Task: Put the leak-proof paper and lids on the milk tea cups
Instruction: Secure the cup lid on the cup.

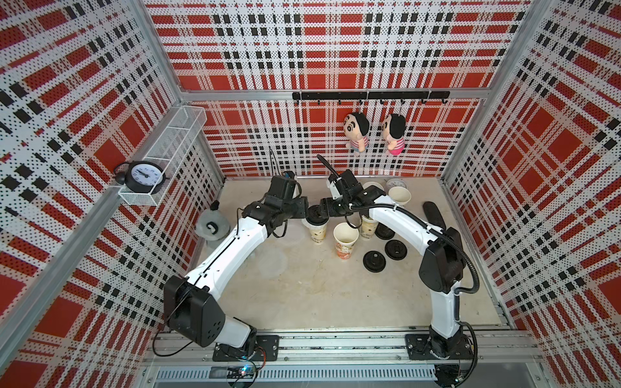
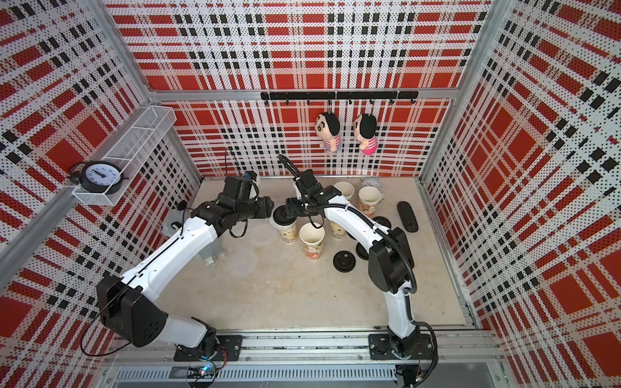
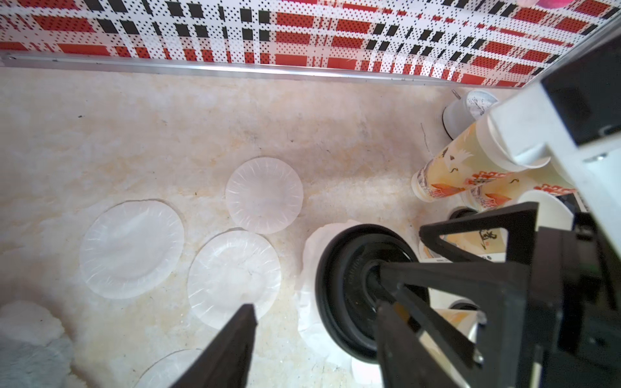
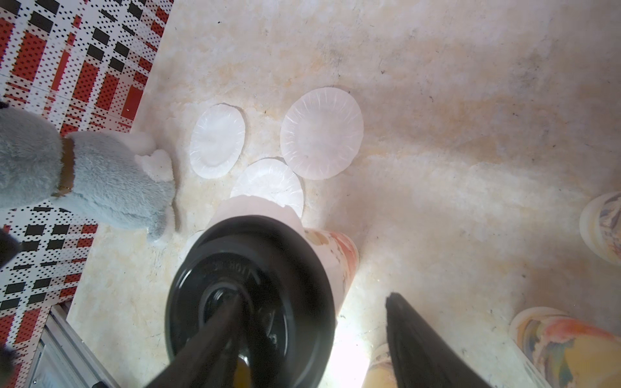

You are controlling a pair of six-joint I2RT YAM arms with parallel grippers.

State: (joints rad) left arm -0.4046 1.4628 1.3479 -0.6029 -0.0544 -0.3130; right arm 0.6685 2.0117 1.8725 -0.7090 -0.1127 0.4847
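**Paper frill shows under black lid as both tools close in on one cup**

Your pale, stone-look surface (image 1: 319,295) carries the whole job: bare room in front toward the arm bases, a crowd at the back. The left tool (image 3: 314,305) hangs just beside the capped cup (image 1: 317,235), jaws apart with nothing clamped between them. The right tool (image 4: 314,295) is spread too, one finger laid on the centre of the black lid (image 4: 285,265) and the other clear of its rim. Four more milk tea cups (image 1: 345,240) stand uncovered to the right. Under that lid sits a sheet of leak-proof paper (image 4: 255,205), its frill poking out past the rim. Four loose sheets (image 3: 263,195) lie flat on the surface between the capped cup and the grey plush toy (image 4: 100,174) by the left wall.

The step looks like seating this cover. Press straight down at the centre and check that the frill shows all round before you release; a skewed sheet would likely leave a gap. For the next sheet, aim at a wavy edge that lifts off the surface, since flat film probably won't pinch. Carry it over the bare front rather than across the open mouths. Spare lids (image 1: 373,261) crowd the right side, and the toy hems in the left.
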